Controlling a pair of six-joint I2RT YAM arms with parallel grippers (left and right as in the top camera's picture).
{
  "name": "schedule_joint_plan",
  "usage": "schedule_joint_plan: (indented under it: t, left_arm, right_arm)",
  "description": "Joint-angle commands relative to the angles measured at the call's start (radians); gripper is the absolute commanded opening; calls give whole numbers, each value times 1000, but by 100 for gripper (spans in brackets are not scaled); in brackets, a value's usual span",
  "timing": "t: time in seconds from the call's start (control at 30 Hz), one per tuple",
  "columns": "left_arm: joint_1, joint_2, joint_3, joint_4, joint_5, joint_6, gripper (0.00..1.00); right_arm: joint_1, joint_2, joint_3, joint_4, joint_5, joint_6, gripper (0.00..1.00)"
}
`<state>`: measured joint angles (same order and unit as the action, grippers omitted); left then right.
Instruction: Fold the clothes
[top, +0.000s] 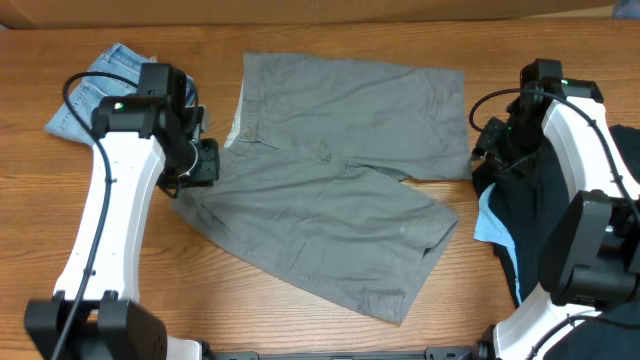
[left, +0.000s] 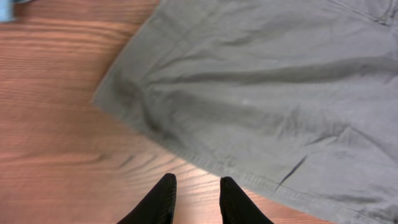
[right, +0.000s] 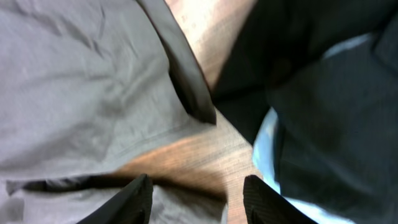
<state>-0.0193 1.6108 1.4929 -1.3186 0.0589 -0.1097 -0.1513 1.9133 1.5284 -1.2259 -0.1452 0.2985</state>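
Observation:
The clothes, a wide pair of grey-khaki shorts (top: 340, 200), lie spread flat across the middle of the table, one leg toward the back right and one toward the front. My left gripper (top: 200, 165) hovers at their left edge. In the left wrist view its fingers (left: 196, 180) stand slightly apart over bare wood, just short of the shorts' hem (left: 267, 81), with nothing between them. My right gripper (top: 485, 150) is at the shorts' right edge. Its fingers (right: 198, 179) are wide apart above wood and a grey fold (right: 81, 81), holding nothing.
A blue denim pair (top: 100, 90) lies at the back left, behind my left arm. A pile of dark clothing (top: 515, 215) with a light blue piece (top: 488, 226) sits at the right, under my right arm; it fills the right of the wrist view (right: 336, 93).

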Motion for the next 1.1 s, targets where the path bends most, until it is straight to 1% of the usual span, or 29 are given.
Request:
schedule_joint_plan:
  t: [0.0, 0.07, 0.2, 0.27, 0.33, 0.43, 0.5, 0.63, 0.7, 0.87, 0.93, 1.0, 1.07]
  left_arm:
    - [-1, -103, 13, -22, -92, -70, 26]
    - [-1, -146, 13, -32, -117, -100, 27]
    - [-1, -202, 13, -40, -132, -119, 33]
    - [-1, -206, 13, -59, -167, -185, 32]
    - [-1, -206, 12, -69, -186, -215, 30]
    - [-1, -209, 10, -77, -189, -240, 27]
    - [-1, -214, 10, -86, -190, -247, 27]
    - [-1, -232, 10, -101, -201, -245, 31]
    - [-1, -232, 10, -103, -200, -242, 35]
    - [-1, -231, -18, -80, -196, -232, 43]
    - [-1, -231, -49, -60, -195, -226, 45]
    - [-1, -231, -98, -33, -194, -226, 45]
    - [-1, -231, -154, -2, -192, -227, 45]
  right_arm:
    - [-5, -92, 0, -34, -20, -6, 51]
    - [0, -137, 0, -65, -60, -18, 52]
    - [3, -220, -5, -124, -105, -17, 59]
    - [4, -251, -14, -145, -104, -17, 61]
    - [4, -266, -34, -154, -108, -17, 61]
    - [6, -285, -94, -176, -127, -18, 61]
    - [6, -308, -167, -161, -142, -18, 61]
    - [6, -358, -341, -70, -208, -12, 62]
    - [6, -367, -421, -10, -232, -2, 62]
    - [6, -367, -581, 182, -235, 112, 67]
    - [6, -367, -628, 268, -235, 155, 68]
    - [6, -366, -654, 326, -236, 189, 63]
    - [6, -366, -657, 369, -235, 194, 43]
